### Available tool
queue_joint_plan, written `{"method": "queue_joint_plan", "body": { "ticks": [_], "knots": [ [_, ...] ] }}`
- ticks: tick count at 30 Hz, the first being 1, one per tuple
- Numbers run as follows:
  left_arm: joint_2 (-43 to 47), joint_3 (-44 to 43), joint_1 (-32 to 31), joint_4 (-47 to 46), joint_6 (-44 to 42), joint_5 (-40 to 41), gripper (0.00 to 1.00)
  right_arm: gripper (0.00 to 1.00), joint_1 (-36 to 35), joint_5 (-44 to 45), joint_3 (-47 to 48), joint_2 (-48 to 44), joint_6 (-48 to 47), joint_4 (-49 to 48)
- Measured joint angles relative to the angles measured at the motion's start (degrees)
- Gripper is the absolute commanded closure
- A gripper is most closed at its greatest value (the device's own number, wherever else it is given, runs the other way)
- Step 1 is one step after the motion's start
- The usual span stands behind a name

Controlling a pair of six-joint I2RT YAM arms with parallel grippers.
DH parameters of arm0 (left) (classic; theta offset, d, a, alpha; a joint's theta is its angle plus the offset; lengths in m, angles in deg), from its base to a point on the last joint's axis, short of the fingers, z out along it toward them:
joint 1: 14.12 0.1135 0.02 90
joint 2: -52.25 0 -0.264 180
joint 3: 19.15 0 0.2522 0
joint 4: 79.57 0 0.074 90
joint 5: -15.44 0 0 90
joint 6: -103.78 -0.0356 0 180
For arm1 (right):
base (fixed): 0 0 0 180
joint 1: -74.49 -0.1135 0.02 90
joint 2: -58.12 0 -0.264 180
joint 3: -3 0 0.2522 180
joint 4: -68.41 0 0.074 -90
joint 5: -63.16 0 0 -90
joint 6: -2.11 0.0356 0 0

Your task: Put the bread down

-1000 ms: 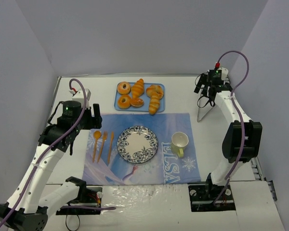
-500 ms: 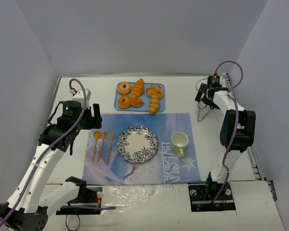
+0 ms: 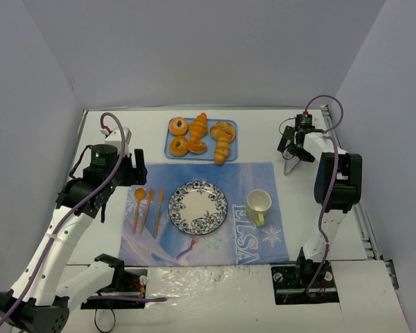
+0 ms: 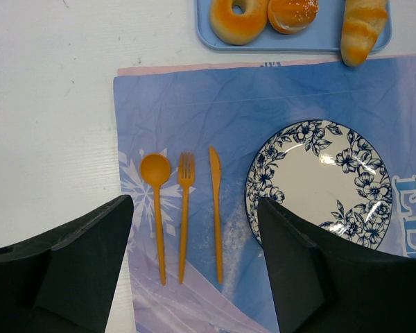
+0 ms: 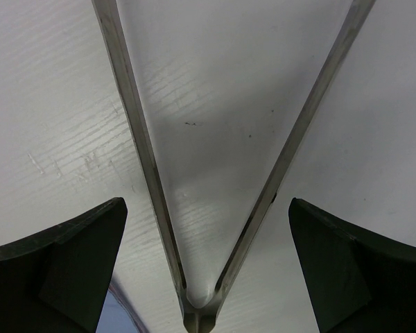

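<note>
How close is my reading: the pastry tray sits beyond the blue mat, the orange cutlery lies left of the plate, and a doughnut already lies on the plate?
One thing is off: the plate is bare; the doughnuts lie on the tray, as the top view shows. The tray beyond the mat and the cutlery left of the plate are right.

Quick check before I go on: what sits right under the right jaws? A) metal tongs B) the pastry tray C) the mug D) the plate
A: the right wrist view shows the V-shaped metal tongs lying directly below the right gripper, whose jaws stand open on either side.
</note>
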Motion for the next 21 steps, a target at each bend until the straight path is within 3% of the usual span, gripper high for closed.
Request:
{"method": "queue_joint_plan", "body": {
  "ticks": [11,21],
  "knots": [
    [-0.29,0.0,0.0,0.02,0.0,0.02,0.31,0.01,0.0,-0.07,-0.25,2.8,1.01,-1.35],
    [-0.31,0.0,0.0,0.02,0.0,0.07,0.31,0.08,0.0,0.97,-1.36,2.9,1.75,-4.87]
  ]
}}
